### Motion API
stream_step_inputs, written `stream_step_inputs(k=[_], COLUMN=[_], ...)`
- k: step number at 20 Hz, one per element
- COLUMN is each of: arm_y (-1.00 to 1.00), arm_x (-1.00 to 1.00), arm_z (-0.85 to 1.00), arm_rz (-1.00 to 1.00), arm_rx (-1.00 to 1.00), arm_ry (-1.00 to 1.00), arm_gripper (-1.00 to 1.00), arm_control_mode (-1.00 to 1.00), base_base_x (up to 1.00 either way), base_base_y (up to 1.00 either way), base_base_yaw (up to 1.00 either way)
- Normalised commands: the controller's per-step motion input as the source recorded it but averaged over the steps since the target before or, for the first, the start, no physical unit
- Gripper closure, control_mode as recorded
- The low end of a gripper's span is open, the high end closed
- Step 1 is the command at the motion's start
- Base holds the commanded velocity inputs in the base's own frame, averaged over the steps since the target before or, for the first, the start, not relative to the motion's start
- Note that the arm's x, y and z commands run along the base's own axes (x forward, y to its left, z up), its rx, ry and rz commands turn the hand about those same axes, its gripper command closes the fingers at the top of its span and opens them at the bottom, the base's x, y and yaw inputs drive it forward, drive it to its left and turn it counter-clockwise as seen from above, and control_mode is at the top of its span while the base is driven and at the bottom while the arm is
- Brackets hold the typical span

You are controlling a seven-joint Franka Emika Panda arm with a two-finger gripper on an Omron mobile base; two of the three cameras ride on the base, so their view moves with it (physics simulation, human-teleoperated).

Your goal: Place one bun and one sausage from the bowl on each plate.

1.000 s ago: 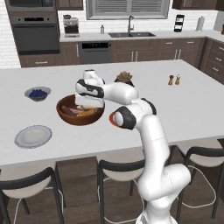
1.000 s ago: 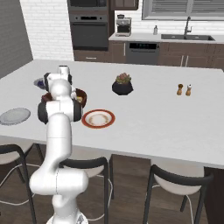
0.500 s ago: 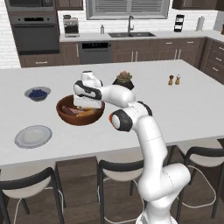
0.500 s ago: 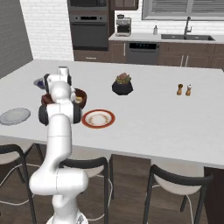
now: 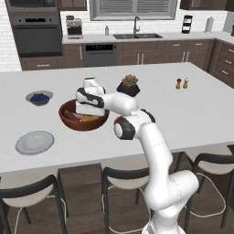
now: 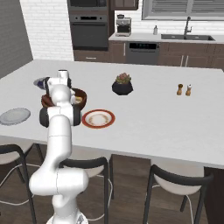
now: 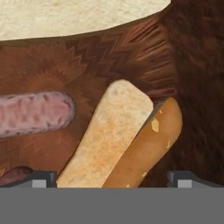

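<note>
The wide dark-brown wooden bowl sits on the white island, and my gripper has dipped into it from above. In the hand view my gripper is open, its two dark fingertips standing either side of a bun that lies split, pale face and golden crust showing. A pink sausage lies left of the bun on the bowl's floor. A grey plate lies near the front left, and an orange-rimmed plate lies right of the bowl. Both plates are bare.
A small grey-blue bowl of berries stands behind the grey plate. A potted plant stands just behind my arm, and salt and pepper shakers stand far right. Stools line the island's front edge.
My hand has sunk lower into the bowl, closer to the bun. The jaws have stayed open and nothing on the island has shifted.
</note>
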Motion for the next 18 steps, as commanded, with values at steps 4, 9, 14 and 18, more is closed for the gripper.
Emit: stream_step_inputs(k=[4,9,14,18], arm_y=[0.00,0.00,0.00,0.00], arm_x=[0.00,0.00,0.00,0.00], arm_z=[-0.22,-0.03,0.00,0.00], arm_rz=[0.00,0.00,0.00,0.00], arm_rx=[0.00,0.00,0.00,0.00], arm_ry=[0.00,0.00,0.00,0.00], arm_gripper=[-1.00,-1.00,1.00,1.00], arm_control_mode=[-1.00,-1.00,-1.00,-1.00], base_base_x=[0.00,0.00,0.00,0.00], base_base_y=[0.00,0.00,0.00,0.00], base_base_yaw=[0.00,0.00,0.00,0.00])
